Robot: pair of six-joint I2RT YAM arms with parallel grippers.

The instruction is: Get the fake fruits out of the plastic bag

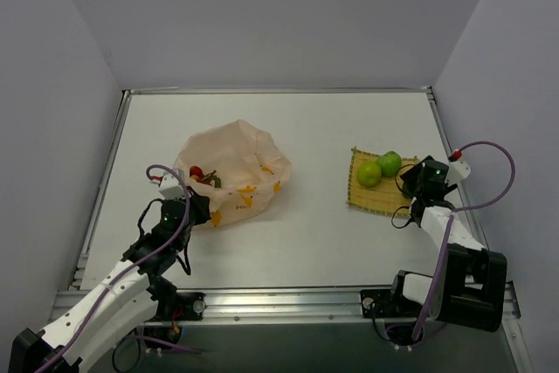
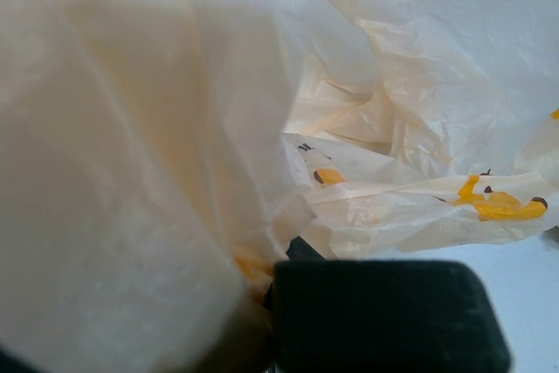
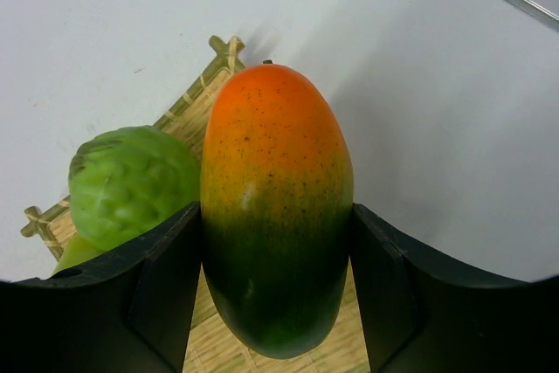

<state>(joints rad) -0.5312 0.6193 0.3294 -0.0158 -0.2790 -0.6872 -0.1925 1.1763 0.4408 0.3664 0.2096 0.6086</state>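
Two green fruits [image 1: 369, 174] on mat [image 1: 367, 201] | right jaws clamp oval fruit [image 3: 275, 207] | left jaws shut on bag [image 1: 253, 150]

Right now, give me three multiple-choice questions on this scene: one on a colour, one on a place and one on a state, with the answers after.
1. The small fruit showing inside the plastic bag is:
A red
B blue
C white

2. The two round green fruits lie:
A in the bag
B on the yellow woven mat
C held in the air

3. The right fingers are:
A open and empty
B shut on the green-and-orange oval fruit
C shut on the mat

Answers:
1 A: the top view shows red in the bag's open mouth.
2 B: both sit side by side on the mat, well apart from the bag.
3 B: the right wrist view shows the oval fruit pressed between both fingers, above the mat.
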